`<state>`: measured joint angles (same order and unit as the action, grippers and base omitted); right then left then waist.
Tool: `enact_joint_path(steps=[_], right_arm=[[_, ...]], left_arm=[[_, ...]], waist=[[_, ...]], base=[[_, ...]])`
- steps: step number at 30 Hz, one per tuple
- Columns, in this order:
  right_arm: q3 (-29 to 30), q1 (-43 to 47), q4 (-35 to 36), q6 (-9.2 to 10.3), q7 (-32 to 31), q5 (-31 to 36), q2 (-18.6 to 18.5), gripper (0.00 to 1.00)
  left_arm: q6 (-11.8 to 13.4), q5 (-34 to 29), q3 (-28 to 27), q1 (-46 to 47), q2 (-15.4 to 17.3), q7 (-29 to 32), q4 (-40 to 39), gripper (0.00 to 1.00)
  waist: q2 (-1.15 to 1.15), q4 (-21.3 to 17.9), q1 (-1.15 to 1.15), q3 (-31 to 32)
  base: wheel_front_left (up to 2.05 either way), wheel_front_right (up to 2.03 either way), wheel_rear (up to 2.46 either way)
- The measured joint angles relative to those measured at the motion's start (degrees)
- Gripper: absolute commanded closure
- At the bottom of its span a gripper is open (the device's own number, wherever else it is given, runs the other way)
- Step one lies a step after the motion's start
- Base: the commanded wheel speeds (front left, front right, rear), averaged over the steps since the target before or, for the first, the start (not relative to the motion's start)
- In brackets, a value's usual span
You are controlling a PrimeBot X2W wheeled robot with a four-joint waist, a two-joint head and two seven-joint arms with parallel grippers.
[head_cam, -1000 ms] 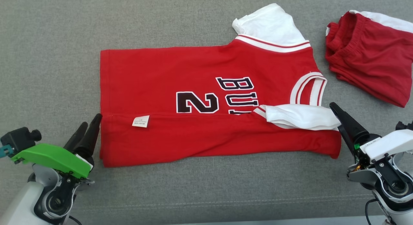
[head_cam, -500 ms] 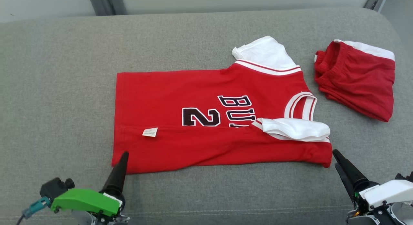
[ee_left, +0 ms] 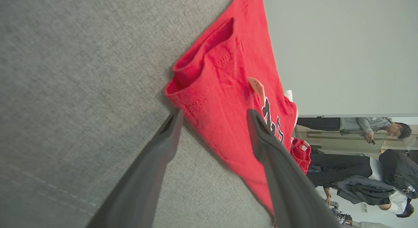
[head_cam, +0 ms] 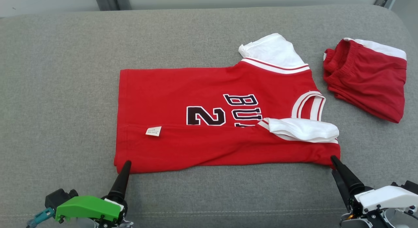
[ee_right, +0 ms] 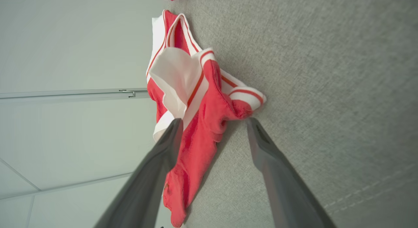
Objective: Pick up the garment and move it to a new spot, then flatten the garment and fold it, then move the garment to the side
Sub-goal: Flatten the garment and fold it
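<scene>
We find the shirt (head_cam: 212, 123) flat on the couch (head_cam: 65, 90), near edge folded over, lettering partly hidden. The left gripper (ee_left: 214, 113) and right gripper (ee_right: 214, 121), jaws wide, sit at its near corners, gripping nothing; their bodies are cut off below

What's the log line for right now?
shirt: near edge folded over | left end effector: open, at hem corner | right end effector: open, at shoulder corner

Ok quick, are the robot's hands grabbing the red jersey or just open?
Left gripper: open, fingers astride the jersey hem corner.
Right gripper: open at its shoulder corner.
</scene>
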<state>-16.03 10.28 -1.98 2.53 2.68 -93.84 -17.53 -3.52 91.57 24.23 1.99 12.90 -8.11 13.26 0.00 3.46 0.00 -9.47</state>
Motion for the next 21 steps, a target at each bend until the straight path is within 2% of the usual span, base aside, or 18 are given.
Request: enact_joint_path(steps=[11, 21], right_arm=[[-0.44, -4.9, -4.39, -1.01, 1.16, 0.0, 2.58, 0.0], [-1.21, -5.31, -7.34, -2.23, 1.33, 0.02, 3.72, 0.0]], left_arm=[[0.0, -1.1, 1.05, 3.65, -0.38, 0.51, 2.11, 0.0], [-0.23, -1.18, 1.3, 3.98, -0.85, 0.52, 3.18, 0.0]], waist=[[0.0, -0.02, 0.0, -2.85], [0.0, 0.13, 0.0, -3.03]], base=[[0.0, 0.0, 0.0], [0.0, 0.0, 0.0]])
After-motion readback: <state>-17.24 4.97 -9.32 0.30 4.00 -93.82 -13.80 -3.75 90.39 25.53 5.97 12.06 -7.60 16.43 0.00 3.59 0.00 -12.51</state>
